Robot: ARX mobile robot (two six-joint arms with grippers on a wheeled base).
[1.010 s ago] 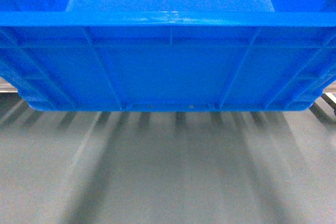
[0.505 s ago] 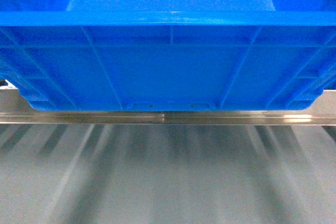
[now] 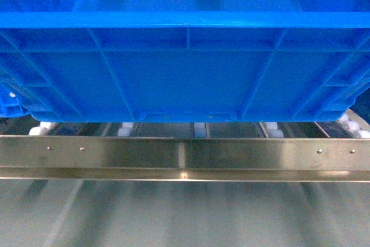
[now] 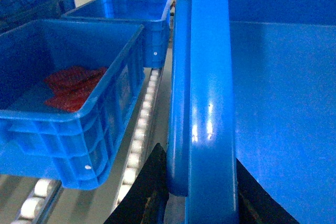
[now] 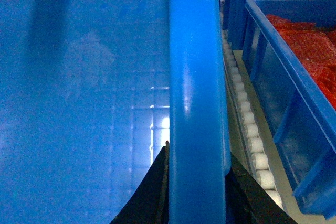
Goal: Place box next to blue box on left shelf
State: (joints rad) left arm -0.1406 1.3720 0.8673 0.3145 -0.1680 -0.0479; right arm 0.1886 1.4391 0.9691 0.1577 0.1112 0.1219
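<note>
So that it can go down level on the left shelf (image 3: 185, 153), the left gripper (image 4: 202, 203) and right gripper (image 5: 197, 192) are each pinching a side rim of the box (image 3: 185, 73), holding it over the white rollers (image 5: 251, 129).

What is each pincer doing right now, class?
Left pincer: closed on the box's left rim.
Right pincer: closed on the box's right rim.

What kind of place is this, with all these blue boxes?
Probably a warehouse or factory storage area. A grey metal shelf has rows of small white rollers that boxes can slide along, and several matching blue crates sit on it, one holding red things.
</note>
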